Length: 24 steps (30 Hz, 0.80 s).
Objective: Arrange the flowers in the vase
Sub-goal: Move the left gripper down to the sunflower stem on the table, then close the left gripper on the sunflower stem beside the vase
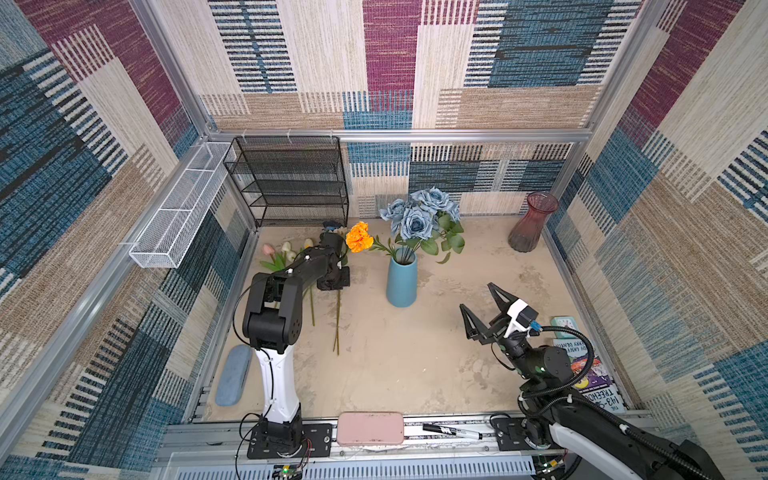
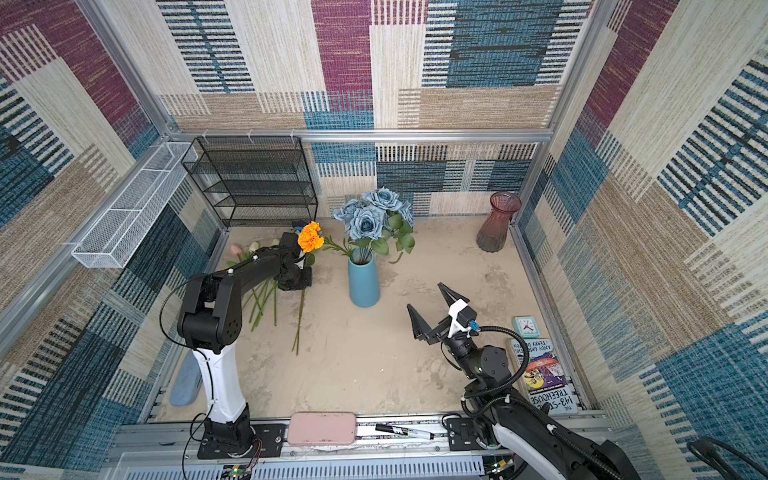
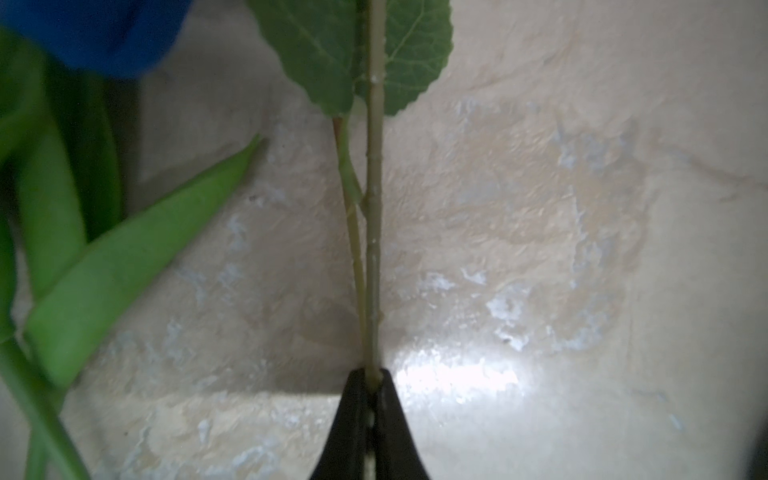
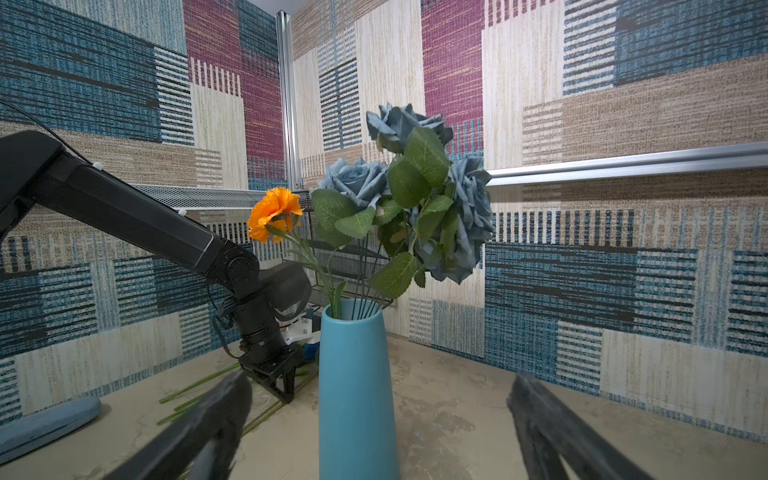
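Both top views: our left tool [image 1: 333,279] is down among the loose flowers [image 1: 286,254] on the table [image 1: 415,365], stem [image 1: 337,324] running front-to-back, vase [image 1: 401,278] just right of it. Left wrist: tool's clamped on that stem, bloom cut off. Right wrist: right tool [image 4: 376,388] wide open, empty, facing the vase.

Vase [image 1: 401,282]: plain light blue. Roses [image 1: 415,223]: dusty blue, green leaves. Lone flower [image 1: 359,237]: orange. Worktop [image 1: 415,365]: mottled beige. Walls [image 1: 390,62]: blue, maroon, beige striped patchwork.
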Each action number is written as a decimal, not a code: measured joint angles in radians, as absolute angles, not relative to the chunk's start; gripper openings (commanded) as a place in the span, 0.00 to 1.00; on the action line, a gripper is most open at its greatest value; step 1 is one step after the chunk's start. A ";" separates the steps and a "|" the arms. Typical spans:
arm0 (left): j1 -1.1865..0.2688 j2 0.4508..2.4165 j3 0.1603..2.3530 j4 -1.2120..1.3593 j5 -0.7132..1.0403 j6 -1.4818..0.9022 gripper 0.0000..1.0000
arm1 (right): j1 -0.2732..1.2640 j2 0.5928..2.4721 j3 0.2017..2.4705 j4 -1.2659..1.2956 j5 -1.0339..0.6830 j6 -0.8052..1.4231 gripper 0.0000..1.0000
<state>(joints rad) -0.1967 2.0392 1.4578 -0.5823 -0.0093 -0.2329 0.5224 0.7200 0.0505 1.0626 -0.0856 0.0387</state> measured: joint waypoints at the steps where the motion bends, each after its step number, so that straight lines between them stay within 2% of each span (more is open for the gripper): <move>1: -0.198 2.022 1.450 -0.587 -0.006 -0.233 0.00 | 0.522 0.718 0.049 1.063 -0.084 0.038 1.00; 13: -0.247 1.763 1.304 -0.604 0.007 -0.237 0.00 | 0.522 0.722 0.040 1.061 -0.075 0.036 1.00; 17: -0.278 1.737 1.257 -0.570 0.020 -0.237 0.00 | 0.522 0.720 0.035 1.061 -0.075 0.036 1.00; 18: -0.284 1.735 1.240 -0.550 0.033 -0.237 0.05 | 0.522 0.720 0.032 1.061 -0.075 0.036 1.00; 22: -0.287 1.747 1.208 -0.493 0.066 -0.237 0.03 | 0.522 0.723 0.026 1.061 -0.068 0.036 1.00; 24: -0.287 1.755 1.203 -0.464 0.086 -0.241 0.06 | 0.522 0.727 0.026 1.063 -0.068 0.036 1.00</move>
